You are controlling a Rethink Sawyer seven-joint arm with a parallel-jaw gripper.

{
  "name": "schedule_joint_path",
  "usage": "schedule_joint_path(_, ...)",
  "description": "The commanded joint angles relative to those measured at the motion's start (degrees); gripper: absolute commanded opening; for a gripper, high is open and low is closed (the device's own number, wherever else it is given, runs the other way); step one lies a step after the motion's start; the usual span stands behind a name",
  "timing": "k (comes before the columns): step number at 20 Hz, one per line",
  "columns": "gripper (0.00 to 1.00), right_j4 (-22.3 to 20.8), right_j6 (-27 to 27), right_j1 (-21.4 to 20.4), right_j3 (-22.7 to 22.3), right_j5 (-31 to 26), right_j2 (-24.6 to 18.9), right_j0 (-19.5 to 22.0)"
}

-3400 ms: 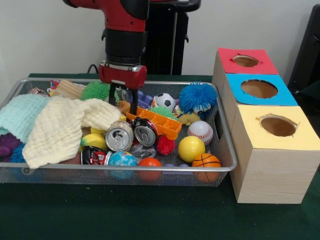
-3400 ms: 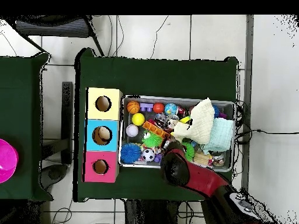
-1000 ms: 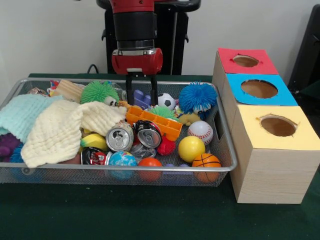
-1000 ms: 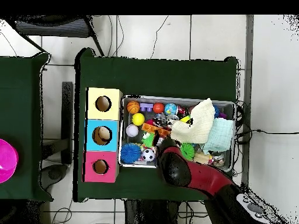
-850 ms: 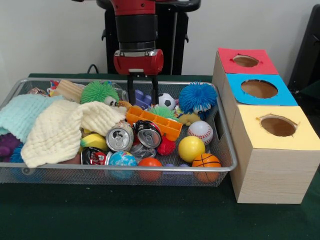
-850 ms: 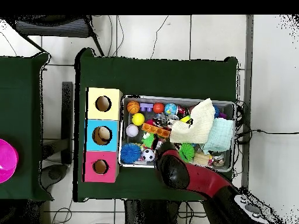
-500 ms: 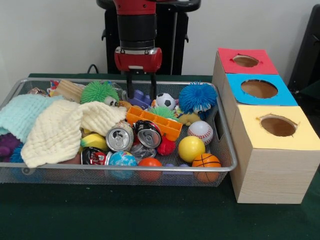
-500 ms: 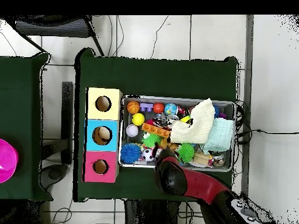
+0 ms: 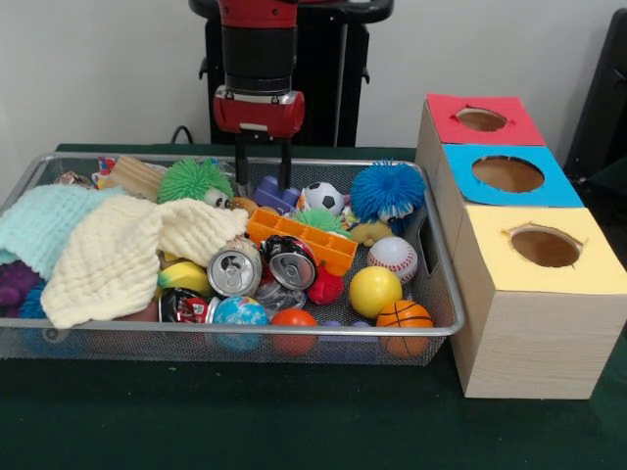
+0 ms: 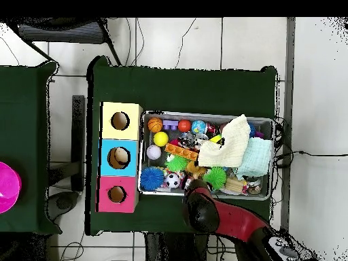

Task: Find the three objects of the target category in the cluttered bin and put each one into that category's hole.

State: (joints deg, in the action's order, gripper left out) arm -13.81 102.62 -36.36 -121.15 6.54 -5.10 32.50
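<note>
The bin (image 9: 245, 331) is a silver wire mesh tray full of toys; it also shows in the overhead view (image 10: 204, 114). The hole (image 9: 481, 119) is the round cutout in the red top of the farthest box, also seen from overhead (image 10: 117, 194). My gripper (image 9: 262, 178) hangs open and empty over the bin's far rim, its fingertips just above a purple block (image 9: 274, 192). In the overhead view the arm (image 10: 200, 207) hides the gripper.
The bin holds two crushed cans (image 9: 234, 271), an orange tray (image 9: 299, 238), a soccer ball (image 9: 322, 199), a blue spiky ball (image 9: 387, 191), a baseball (image 9: 393, 258), a yellow ball (image 9: 374, 291), a basketball (image 9: 404, 315) and cream (image 9: 118, 250) and mint (image 9: 39, 225) cloths. Blue-topped (image 9: 509, 174) and yellow-topped (image 9: 545, 247) boxes stand in a row with the red one.
The gripper has risen out of the toy pile and drawn back to the bin's far rim, lately shifting slightly left in the front view. It stays open and empty.
</note>
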Motion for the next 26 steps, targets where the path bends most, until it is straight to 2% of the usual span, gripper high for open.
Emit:
schedule_joint_path(1, 1.0, -1.2, 6.0, 4.2, 4.4, -0.7, 0.1, -0.1)
schedule_joint_path(5, 1.0, -1.1, 8.2, 5.2, 2.8, 3.1, -0.5, -0.1)
schedule_joint_path(13, 1.0, 0.0, 10.7, 6.9, 2.0, 6.2, -2.2, 0.4)
schedule_joint_path(26, 1.0, 2.1, 11.4, 5.4, 4.3, 13.0, -0.3, -2.3)
